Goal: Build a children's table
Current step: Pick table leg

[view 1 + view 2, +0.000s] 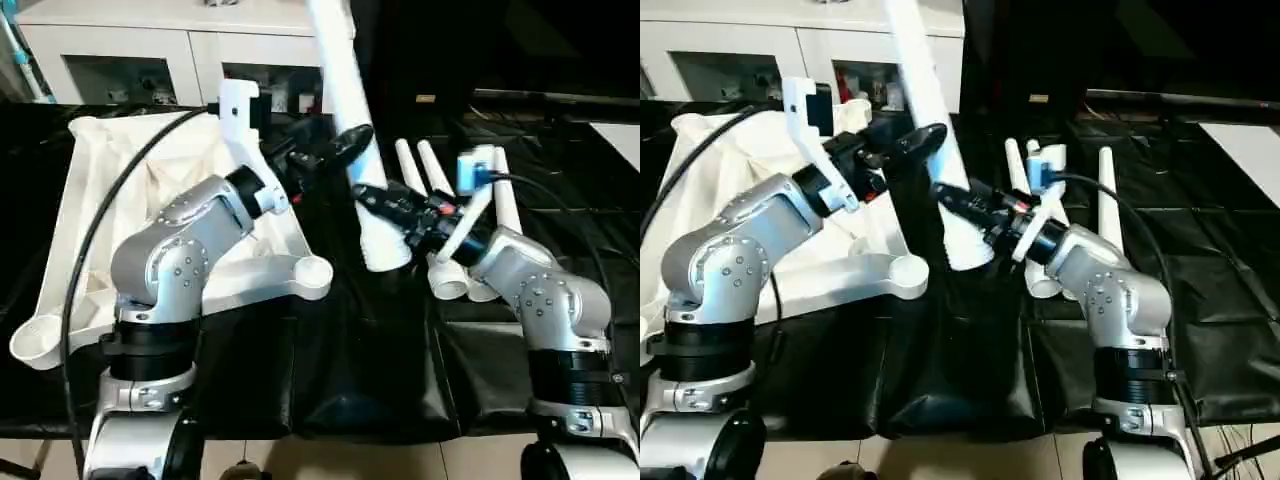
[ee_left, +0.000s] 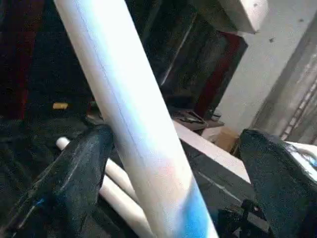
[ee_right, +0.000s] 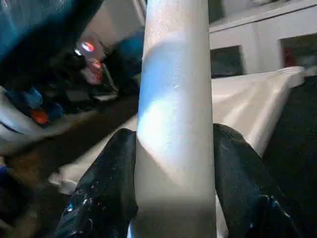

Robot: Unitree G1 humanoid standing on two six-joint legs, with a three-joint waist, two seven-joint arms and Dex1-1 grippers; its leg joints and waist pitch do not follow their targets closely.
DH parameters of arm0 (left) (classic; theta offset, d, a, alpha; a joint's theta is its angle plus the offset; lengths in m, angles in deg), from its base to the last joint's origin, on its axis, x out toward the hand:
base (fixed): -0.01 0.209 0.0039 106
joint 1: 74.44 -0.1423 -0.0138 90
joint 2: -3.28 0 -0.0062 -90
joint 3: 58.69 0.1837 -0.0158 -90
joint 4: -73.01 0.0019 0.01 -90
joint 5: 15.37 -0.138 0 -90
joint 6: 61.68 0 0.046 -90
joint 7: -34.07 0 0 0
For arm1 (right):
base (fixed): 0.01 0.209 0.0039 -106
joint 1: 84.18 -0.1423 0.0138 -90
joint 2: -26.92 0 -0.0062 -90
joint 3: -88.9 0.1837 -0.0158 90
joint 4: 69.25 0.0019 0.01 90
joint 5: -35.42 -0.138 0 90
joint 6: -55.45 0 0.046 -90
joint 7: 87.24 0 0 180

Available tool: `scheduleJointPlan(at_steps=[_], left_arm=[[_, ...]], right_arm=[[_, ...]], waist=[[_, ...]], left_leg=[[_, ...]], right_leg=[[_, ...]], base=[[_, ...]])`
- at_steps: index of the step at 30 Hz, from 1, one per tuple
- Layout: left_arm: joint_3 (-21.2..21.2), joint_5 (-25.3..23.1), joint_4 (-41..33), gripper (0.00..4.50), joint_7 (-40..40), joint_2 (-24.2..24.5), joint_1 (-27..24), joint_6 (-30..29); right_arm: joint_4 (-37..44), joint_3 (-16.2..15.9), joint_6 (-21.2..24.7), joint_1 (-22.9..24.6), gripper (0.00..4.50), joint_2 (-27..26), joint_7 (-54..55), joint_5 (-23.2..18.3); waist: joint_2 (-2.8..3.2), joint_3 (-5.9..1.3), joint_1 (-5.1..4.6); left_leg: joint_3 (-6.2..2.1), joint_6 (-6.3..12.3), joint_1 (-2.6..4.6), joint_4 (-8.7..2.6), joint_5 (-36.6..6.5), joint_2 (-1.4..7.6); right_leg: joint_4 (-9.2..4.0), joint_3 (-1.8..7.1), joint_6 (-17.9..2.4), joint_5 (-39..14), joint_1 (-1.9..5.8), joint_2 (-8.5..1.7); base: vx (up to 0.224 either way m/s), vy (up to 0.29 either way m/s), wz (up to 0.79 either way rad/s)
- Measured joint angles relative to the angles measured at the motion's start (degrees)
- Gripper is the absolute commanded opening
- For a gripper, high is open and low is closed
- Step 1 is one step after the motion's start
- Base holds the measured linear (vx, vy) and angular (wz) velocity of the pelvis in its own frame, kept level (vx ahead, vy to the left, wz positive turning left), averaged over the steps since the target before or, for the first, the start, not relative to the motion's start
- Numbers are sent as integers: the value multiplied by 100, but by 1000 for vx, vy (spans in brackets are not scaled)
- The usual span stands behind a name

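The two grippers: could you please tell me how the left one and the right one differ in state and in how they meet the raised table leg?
The right gripper is shut on the raised leg, a finger pressed on each side near its wide lower end. The left gripper is open: its fingers straddle the leg higher up with a gap on one side. Both have two black fingers and reach the same leg above the black-sheeted table.

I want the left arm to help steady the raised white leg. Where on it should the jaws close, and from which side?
Grip the raised leg on its plain round shaft just above the right gripper, which clamps it near the wide lower end. Come from the tabletop side, across the shaft: the left gripper already straddles it there, jaws wide open. The leg leans, so tilt the jaws to match.
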Motion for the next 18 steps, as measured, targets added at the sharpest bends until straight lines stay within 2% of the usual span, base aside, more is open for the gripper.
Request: scheduleJointPlan(at_steps=[7,10,13,14,15,18], left_arm=[[-169,0,283,450,575,-234,126,-270],[-361,19,496,416,968,-480,230,-331],[-616,157,644,404,1247,-604,267,-332],[-673,182,661,404,1303,-624,268,-310],[-708,186,675,377,1350,-641,273,-281],[-825,151,751,370,1576,-673,346,-93]], right_arm=[[73,-666,-742,1,186,-55,642,959],[74,-1023,-1181,3,186,-67,882,1442],[72,-1142,-1511,2,186,-167,1088,1716],[72,-1172,-1577,2,186,-190,1153,1758],[71,-1200,-1631,2,186,-215,1211,1823],[38,-1300,-1749,-2,186,-316,1513,2057]], waist=[[43,-7,-45],[46,-8,-66],[47,-7,-113],[47,-7,-117],[47,-7,-125],[47,-7,-134]], left_leg=[[-1,-1,-2,-1,0,-1],[-1,0,-4,-1,0,-2],[-2,0,-6,-3,0,-2],[-2,0,-7,-3,0,-2],[-2,0,-8,-3,0,-2],[-2,0,-9,-3,0,-2]], right_leg=[[-1,-1,1,0,-1,0],[-6,1,2,1,0,0],[-5,0,2,1,-3,1],[-6,0,2,1,-4,1],[-6,0,2,1,-5,1],[-5,1,2,1,-8,2]], base=[[0,0,0],[0,0,0],[0,0,0],[0,0,0],[0,0,0],[0,0,0]])
